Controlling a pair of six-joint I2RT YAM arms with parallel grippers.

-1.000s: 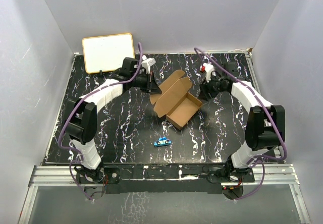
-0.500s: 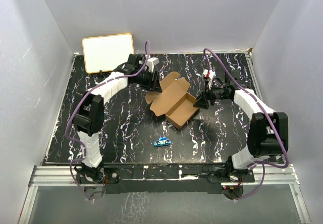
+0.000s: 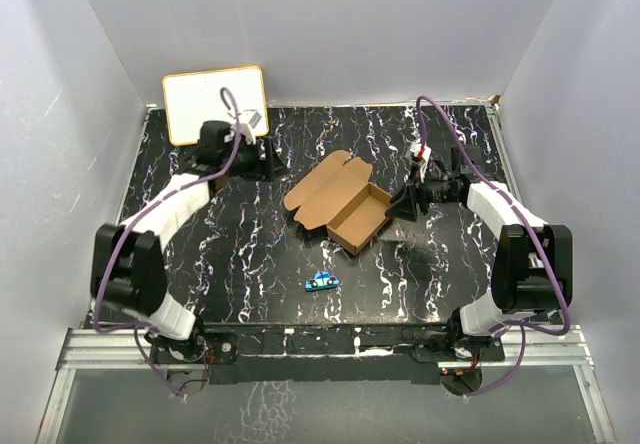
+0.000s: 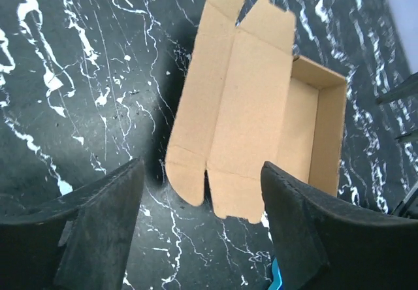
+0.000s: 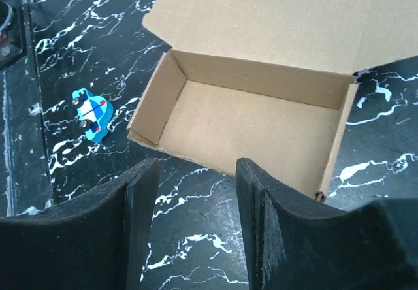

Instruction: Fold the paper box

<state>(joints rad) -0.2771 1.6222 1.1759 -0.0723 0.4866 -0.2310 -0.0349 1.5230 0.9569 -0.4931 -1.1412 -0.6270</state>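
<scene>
Currently the paper box lies mid-table as an open tray with its lid spread open above the table. Its long axis runs diagonally, from near-left to far-right. The lid extends from the tray's far-left long wall toward the left gripper.

The left gripper is spread open and holds nothing. It stands apart from the lid's free edge, with bare table between. The right gripper is also spread and empty. It sits just beside the tray's outer long wall and is the nearer of the two.

Judgement: closing requires the lid to swing about its hinge crease, over the tray and toward the right gripper. The left gripper is therefore on the lifting side and the right on the bracing side.

View differences:
- The left wrist view shows the lid's crease lines and its rounded tuck tabs.
- The right wrist view shows the tray interior empty and its end walls upright. It also shows a blue toy car well clear of the near-left end.
- Only the top view shows both gaps together, plus a white board at the far-left edge.
</scene>
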